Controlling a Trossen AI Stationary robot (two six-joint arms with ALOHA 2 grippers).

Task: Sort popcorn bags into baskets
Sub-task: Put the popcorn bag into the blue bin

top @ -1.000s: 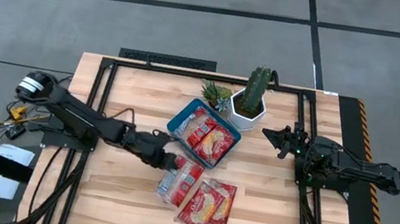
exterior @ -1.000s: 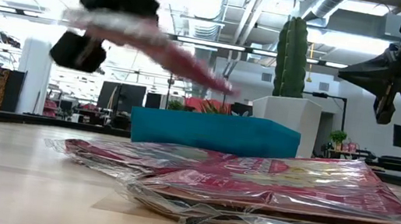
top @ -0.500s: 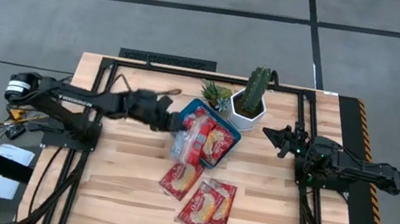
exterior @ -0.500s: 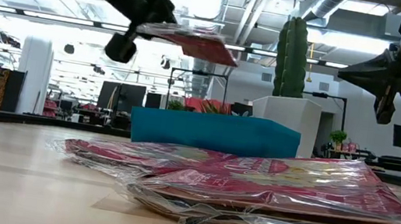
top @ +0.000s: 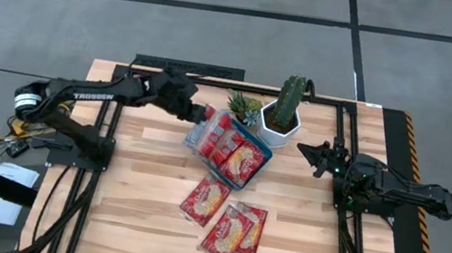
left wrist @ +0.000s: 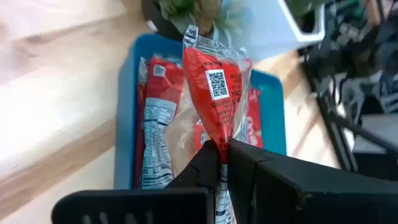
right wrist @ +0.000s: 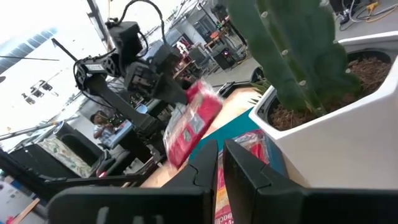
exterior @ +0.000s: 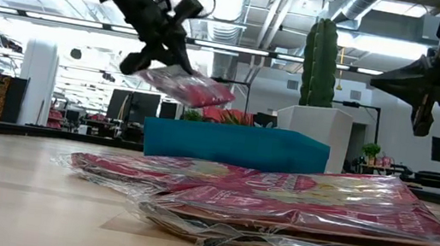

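My left gripper (top: 198, 114) is shut on one red popcorn packet (top: 210, 129), held in the air over the left end of the teal tray (top: 257, 170). In the low view the packet (exterior: 182, 86) hangs above the tray wall (exterior: 234, 145). Two or three packets (top: 239, 158) lie flat inside the tray. Three more (top: 204, 200) (top: 225, 233) (top: 251, 230) lie flat on the table nearer the front, partly overlapping. My right gripper (top: 301, 148) waits slightly open in the air, right of the cactus pot. My left gripper pinches the packet's near end (left wrist: 219, 144) between its two fingers (left wrist: 205, 163), coming from the table's left and slanting down. The packet is lifted clear and juts forward past the fingertips. It is creased lengthwise, with its QR-code face (left wrist: 216, 83) showing.
A white hexagonal cactus pot (top: 280, 122) and a small succulent (top: 246, 107) stand just beyond the tray's far side. Black frame rails run along the table's left, right and far edges. Bare wood lies left of the tray and of the loose packets.
My left gripper, shut on the packet throughout, has carried it up off the pile near the table's middle and toward the far edge. It now sits over the tray's left end. In the low view the packet has come lower than half a second ago and tips downward.
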